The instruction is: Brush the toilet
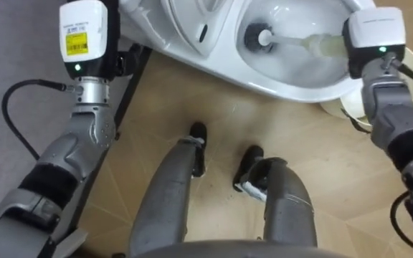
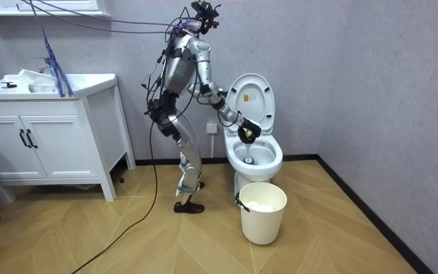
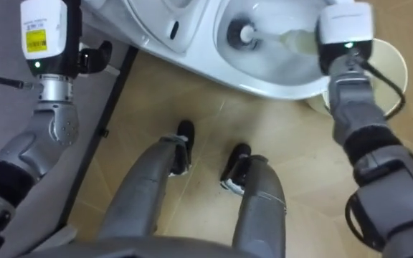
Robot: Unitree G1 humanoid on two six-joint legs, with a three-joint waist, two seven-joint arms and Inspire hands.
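Bathroom, robot at the toilet: items as they stand.

1. Toilet [image 1: 278, 84], top centre of the left eye view. Seat and lid [image 2: 251, 95] are raised, which leaves the bowl open for cleaning.
2. Toilet brush [image 1: 258, 37], top of the same view. The head sits at the bottom of the bowl against the drain. The pale handle slants up to the right, probably so the bristles reach the lowest part.
3. Right hand [image 2: 247, 131], centre of the room view, above the bowl. It is clenched round the brush handle. The robot bends forward over the rim, seemingly for reach.
4. Left hand [image 3: 95, 56], upper left, just beside the toilet's outer side and idle. I cannot tell whether it is closed or relaxed.
5. Bucket [image 2: 263, 213], lower centre of the room view, on the floor just in front of the toilet.
6. White cabinet [image 2: 48, 144], left side, well apart from the work.

Judgement: scrubbing is under way at the drain, and the bowl walls likely remain to be done.
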